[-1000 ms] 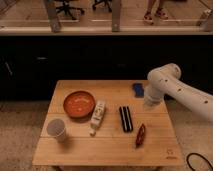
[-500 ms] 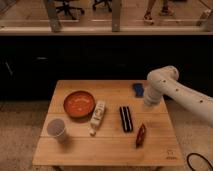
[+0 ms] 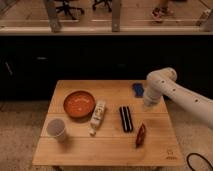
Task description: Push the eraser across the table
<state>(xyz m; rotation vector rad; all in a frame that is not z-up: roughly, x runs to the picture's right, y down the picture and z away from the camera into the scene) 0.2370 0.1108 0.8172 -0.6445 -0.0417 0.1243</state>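
The eraser (image 3: 126, 119), a black oblong block with a pale lengthwise stripe, lies on the light-wood table (image 3: 110, 150) right of centre, pointing front to back. My gripper (image 3: 148, 104) hangs at the end of the white arm, over the table's right side, to the right of the eraser's far end and apart from it. It is just in front of the small blue pad (image 3: 138, 89).
An orange bowl (image 3: 79, 103) sits at the left. A white bottle (image 3: 97, 116) lies beside it, a white cup (image 3: 57, 129) stands front left, and a dark red slim object (image 3: 141, 135) lies front right of the eraser. A dark counter stands behind the table.
The arm has shifted very slightly; the objects on the table have not moved.
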